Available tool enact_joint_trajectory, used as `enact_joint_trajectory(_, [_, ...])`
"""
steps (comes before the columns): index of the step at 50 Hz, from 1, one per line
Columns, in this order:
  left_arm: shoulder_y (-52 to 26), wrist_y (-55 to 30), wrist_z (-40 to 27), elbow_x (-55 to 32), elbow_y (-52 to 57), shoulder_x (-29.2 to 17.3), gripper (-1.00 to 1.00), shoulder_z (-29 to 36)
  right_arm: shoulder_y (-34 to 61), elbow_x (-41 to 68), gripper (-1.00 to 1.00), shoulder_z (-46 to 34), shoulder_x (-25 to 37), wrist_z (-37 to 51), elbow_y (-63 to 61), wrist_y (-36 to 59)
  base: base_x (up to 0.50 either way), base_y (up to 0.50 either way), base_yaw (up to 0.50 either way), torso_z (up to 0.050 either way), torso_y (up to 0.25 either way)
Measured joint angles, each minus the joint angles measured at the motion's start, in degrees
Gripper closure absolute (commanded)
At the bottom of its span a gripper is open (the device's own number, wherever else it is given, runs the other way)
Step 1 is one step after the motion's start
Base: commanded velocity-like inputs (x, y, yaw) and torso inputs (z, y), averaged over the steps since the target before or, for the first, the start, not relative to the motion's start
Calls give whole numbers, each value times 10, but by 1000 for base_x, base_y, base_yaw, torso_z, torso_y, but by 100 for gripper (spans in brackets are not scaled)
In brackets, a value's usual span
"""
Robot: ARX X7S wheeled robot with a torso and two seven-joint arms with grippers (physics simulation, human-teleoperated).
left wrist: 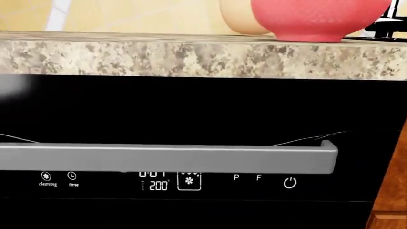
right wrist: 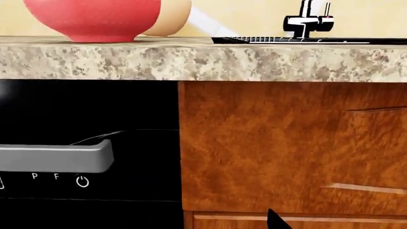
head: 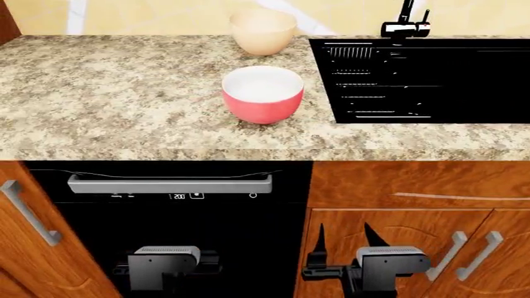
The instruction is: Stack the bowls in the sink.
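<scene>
The red bowl [head: 262,94], white inside, stands upright on the granite counter just left of the sink. The beige bowl [head: 262,30] stands behind it near the wall. Both also show in the left wrist view, red [left wrist: 318,19] and beige [left wrist: 239,16], and in the right wrist view, red [right wrist: 95,19] and beige [right wrist: 175,16]. The black sink [head: 463,87] with its faucet [head: 406,25] is at the right. Both grippers hang low, below the counter's edge. My right gripper [head: 344,231] is open and empty before a cabinet door. My left gripper [head: 166,264] is before the black dishwasher; its fingers do not show.
A black dishwasher [head: 166,217] with a grey bar handle [head: 170,184] is under the counter [head: 124,93]. Wooden cabinet doors with metal handles [head: 468,254] flank it. Both grippers are out in front of the counter's front edge [head: 248,152].
</scene>
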Motion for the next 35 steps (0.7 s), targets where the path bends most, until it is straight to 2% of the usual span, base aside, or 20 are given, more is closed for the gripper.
enact_joint_trajectory(9, [6, -18, -5, -12, 26, -5, -100, 1, -14, 3, -100, 3, 15, 22, -72, 60, 0, 0, 0, 0, 0])
enact_joint_trajectory(13, [10, -60, -13, -28, 84, -20, -100, -5, -23, 13, -100, 16, 36, 38, -178, 142, 0, 0, 0, 0, 0])
enact_joint_trajectory(17, [7, -131, -29, -53, 170, -45, -100, -23, -4, 50, -100, 44, 68, 69, -306, 265, 0, 0, 0, 0, 0])
enact_joint_trajectory(20, [-7, -203, -48, -88, 247, -70, -100, -52, 40, 136, -100, 59, 140, 149, -380, 331, 0, 0, 0, 0, 0])
enact_joint_trajectory(24, [-67, -331, -90, -179, 342, -105, -100, -118, 135, 316, -100, 60, 254, 295, -448, 379, 0, 0, 0, 0, 0])
enact_joint_trajectory(29, [-213, -506, -198, -370, 398, -156, -100, -200, 293, 547, -100, 42, 363, 445, -485, 431, 0, 0, 0, 0, 0])
enact_joint_trajectory(35, [-411, -657, -338, -571, 376, -220, -100, -219, 496, 763, -100, -13, 434, 582, -469, 500, 0, 0, 0, 0, 0])
